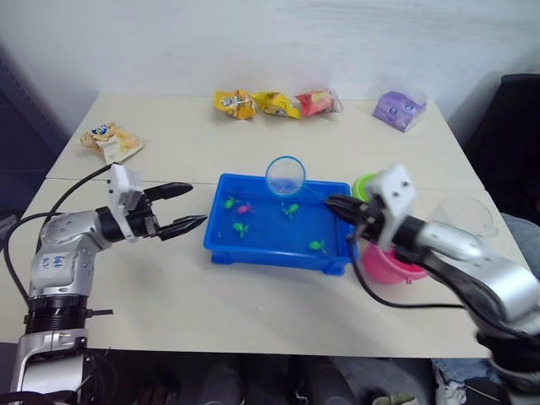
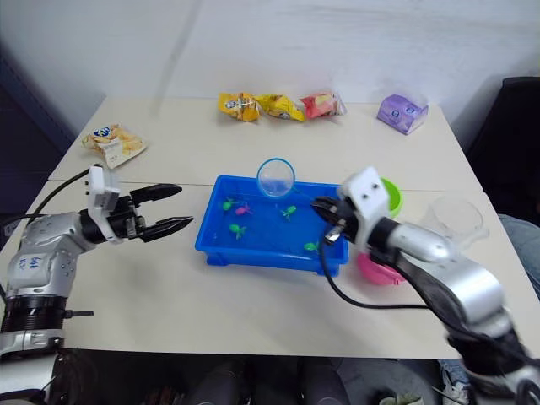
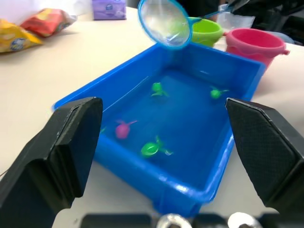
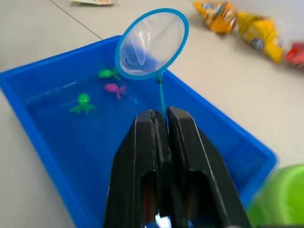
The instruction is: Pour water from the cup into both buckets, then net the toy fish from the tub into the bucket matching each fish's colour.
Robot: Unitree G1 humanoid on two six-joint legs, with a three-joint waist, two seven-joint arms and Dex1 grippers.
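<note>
Light was soft and even, falling from above; the pale table (image 1: 253,152) looked bright without harsh glare. A faint shadow lay under the blue tub (image 1: 274,253). Small glints showed on the water. In the right wrist view the snack bags (image 4: 247,28) and green bucket (image 4: 280,199) were blurred. The left gripper's fingers (image 3: 61,152) loomed large and soft-edged.

You can't see most of the pink bucket (image 1: 390,265): the right tool (image 1: 340,205) and its arm cover it, and the green bucket (image 1: 364,183) shows only a sliver behind them
</note>
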